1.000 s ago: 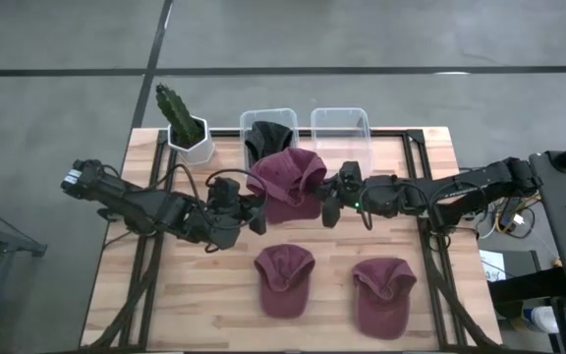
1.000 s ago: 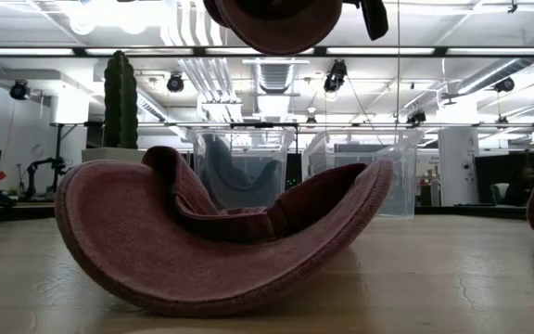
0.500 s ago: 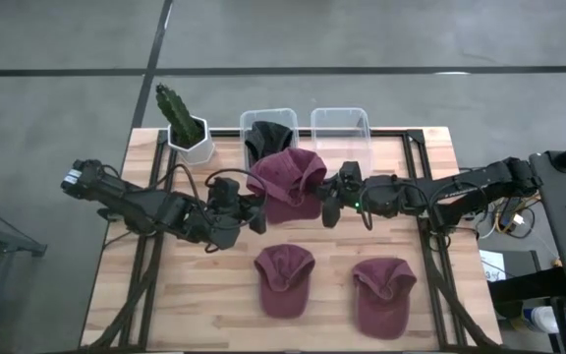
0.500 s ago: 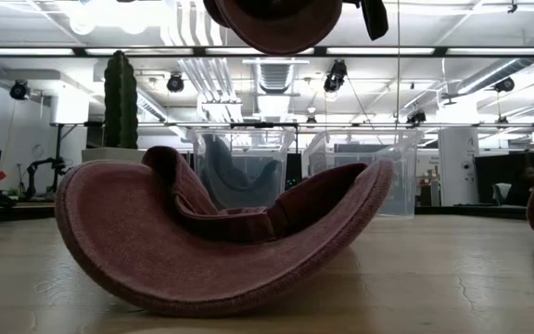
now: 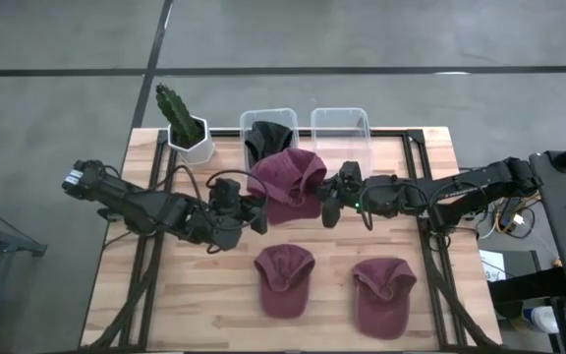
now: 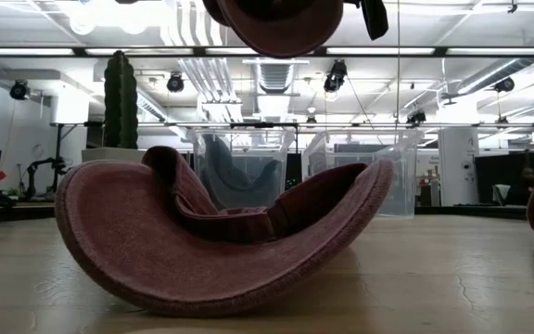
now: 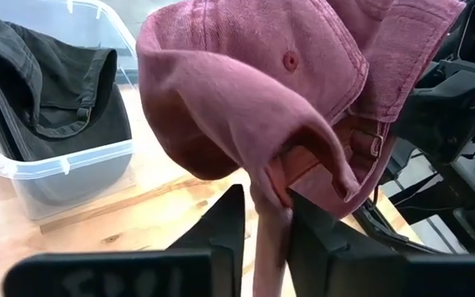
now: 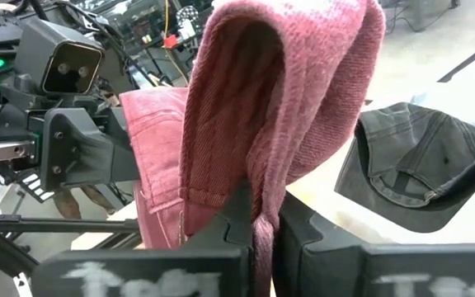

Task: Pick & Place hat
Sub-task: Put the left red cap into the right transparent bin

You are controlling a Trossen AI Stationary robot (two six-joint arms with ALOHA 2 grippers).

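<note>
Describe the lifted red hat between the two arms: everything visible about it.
The lifted hat is a faded maroon cap of washed cotton-like twill, with a top button, stitched panels and a back strap. It hangs in the air above the table, crumpled, near the bin with the dark cap. The left pincer has fabric between its fingers; the right pincer is clamped on another fold.

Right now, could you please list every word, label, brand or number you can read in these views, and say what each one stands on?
None can be read.
Left tool: pale markings on the dark bar across the bottom of its wrist view, too blurred to read.
Right tool: similar pale markings on the dark bar in its wrist view, too blurred to read.
Held red hat: no lettering shows.
Both clear bins: no visible label.
</note>
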